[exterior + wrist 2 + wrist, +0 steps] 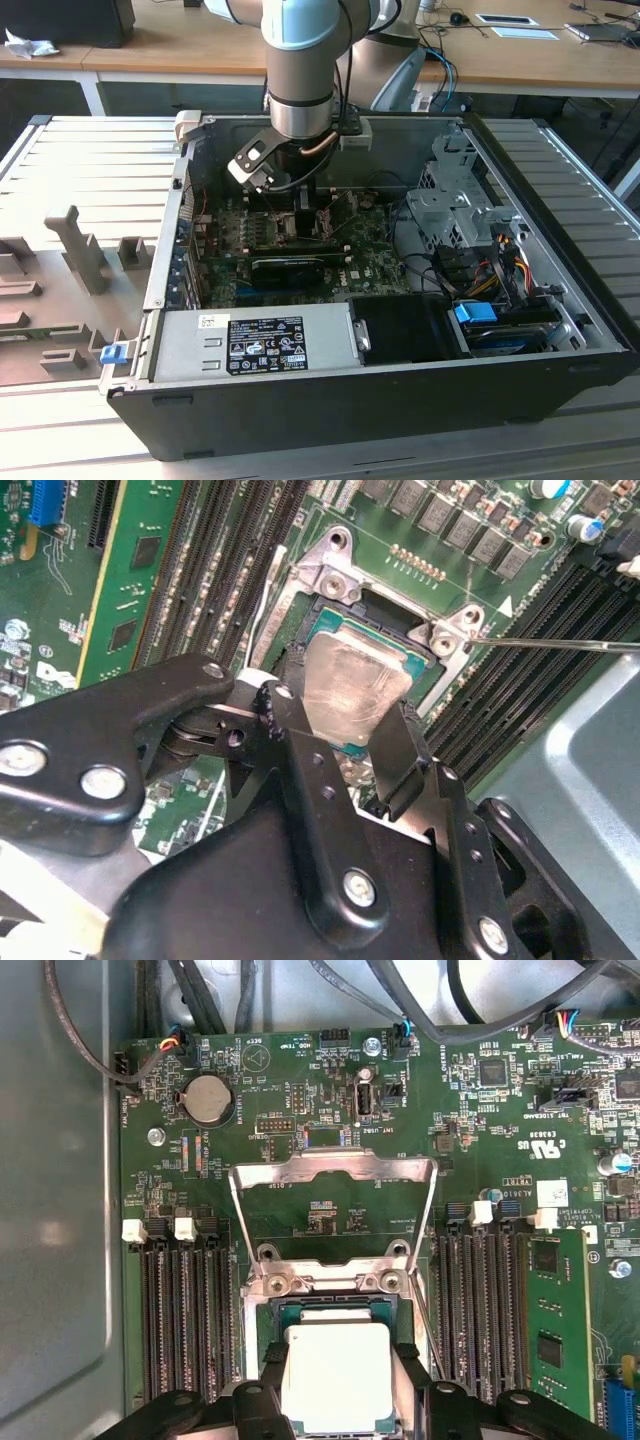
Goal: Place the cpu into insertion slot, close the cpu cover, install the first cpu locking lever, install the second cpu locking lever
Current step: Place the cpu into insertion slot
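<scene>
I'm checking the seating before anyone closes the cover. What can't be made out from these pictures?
Whether the cpu sits fully in the insertion slot: in the second wrist view the claw covers its near edge.
The insertion slot in the exterior view: hidden behind the arm and claw.
The thin lever, far end: cut off by the second wrist view's edge.

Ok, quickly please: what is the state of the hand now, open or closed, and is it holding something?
Hand: open around the cpu, not holding it yet, at the insertion slot; the cpu cover is open.
</scene>
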Action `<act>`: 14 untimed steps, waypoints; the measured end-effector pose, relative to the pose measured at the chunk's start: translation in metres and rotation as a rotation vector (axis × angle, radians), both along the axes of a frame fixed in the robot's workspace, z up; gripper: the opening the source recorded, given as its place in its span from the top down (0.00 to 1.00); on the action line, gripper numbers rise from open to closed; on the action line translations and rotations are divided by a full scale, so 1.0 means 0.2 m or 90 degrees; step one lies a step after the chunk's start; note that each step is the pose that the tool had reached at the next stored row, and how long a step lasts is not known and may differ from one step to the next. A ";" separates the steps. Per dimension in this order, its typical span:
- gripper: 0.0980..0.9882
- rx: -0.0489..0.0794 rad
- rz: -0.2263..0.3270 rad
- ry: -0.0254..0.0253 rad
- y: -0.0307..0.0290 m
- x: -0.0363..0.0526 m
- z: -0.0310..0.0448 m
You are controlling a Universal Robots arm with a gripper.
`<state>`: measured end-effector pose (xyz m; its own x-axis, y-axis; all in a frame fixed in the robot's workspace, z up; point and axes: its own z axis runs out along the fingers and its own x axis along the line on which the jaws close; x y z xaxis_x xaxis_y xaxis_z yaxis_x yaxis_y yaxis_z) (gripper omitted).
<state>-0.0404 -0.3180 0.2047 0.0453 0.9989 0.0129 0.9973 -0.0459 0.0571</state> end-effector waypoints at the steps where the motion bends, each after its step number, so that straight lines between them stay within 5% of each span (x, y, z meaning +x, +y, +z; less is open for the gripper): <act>1: 0.52 0.000 0.000 0.0000 0.000 0.000 0.000; 9: 0.53 0.000 0.000 0.0003 0.000 0.000 0.043; 14: 0.89 -0.001 0.033 0.0012 0.000 0.000 0.046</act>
